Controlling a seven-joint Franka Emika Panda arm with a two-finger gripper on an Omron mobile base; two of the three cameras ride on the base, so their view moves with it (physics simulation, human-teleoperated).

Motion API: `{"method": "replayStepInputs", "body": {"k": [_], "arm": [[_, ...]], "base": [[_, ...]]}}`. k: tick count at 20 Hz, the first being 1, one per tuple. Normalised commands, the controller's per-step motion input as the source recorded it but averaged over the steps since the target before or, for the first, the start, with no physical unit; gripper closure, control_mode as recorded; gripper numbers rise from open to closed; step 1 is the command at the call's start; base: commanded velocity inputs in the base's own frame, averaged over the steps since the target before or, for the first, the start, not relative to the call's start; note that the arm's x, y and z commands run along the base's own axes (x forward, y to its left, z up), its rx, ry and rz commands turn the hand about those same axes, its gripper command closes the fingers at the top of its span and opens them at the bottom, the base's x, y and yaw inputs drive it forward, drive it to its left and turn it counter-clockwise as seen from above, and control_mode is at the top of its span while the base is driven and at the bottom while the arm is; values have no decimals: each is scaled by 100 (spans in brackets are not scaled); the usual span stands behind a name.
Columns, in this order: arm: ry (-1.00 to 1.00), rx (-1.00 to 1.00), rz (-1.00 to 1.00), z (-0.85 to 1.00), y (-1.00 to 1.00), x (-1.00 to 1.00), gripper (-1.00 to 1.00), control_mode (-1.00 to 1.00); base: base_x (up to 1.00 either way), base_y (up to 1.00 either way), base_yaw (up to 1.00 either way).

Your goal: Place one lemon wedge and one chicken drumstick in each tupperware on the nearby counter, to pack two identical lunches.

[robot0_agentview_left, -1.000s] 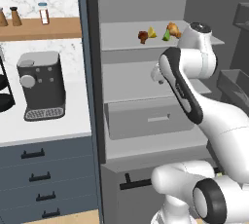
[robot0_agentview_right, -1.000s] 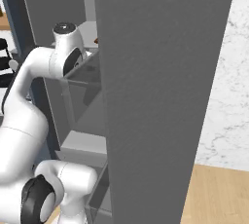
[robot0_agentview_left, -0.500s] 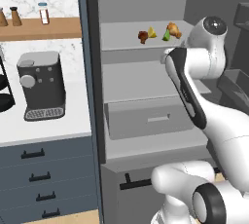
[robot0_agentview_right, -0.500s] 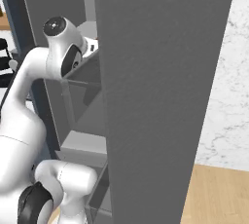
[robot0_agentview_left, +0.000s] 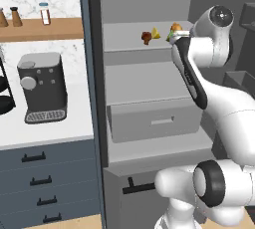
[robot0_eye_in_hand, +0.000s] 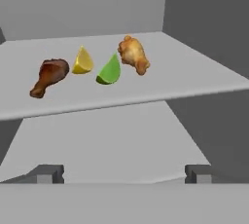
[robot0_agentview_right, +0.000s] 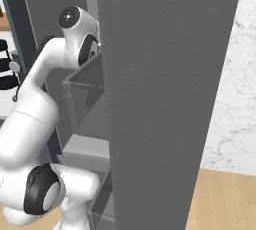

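Note:
Four pieces lie in a row on the upper shelf [robot0_eye_in_hand: 194, 79] of the open cabinet. From left to right they are a dark reddish-brown chicken drumstick [robot0_eye_in_hand: 49, 76], a yellow lemon wedge [robot0_eye_in_hand: 83, 62], a green wedge [robot0_eye_in_hand: 109, 71] and a golden drumstick [robot0_eye_in_hand: 133, 54]. In the left base view the dark drumstick [robot0_agentview_left: 146, 37], the yellow wedge [robot0_agentview_left: 156, 33] and the green wedge sit just left of my hand. My gripper [robot0_eye_in_hand: 124, 174] is open and empty, in front of the shelf edge and short of the food. The tupperware is out of view.
Below the shelf a grey drawer [robot0_agentview_left: 152, 119] is shut. A coffee machine [robot0_agentview_left: 42, 89] sits on the counter to the left, under a wooden shelf with bottles [robot0_agentview_left: 45, 13]. A broad dark panel [robot0_agentview_right: 165, 99] blocks the right base view.
The arm has risen and swung right, bringing the hand up to the level of the upper shelf. The jaws stand slightly wider.

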Motion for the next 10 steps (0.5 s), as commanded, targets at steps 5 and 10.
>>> {"method": "replayStepInputs", "body": {"k": [5,10], "arm": [[0,11,-4,2,-40,100,-100,-100],[11,-2,0,10,-17,99,-100,-100]], "base": [[0,0,0],[0,0,0]]}}
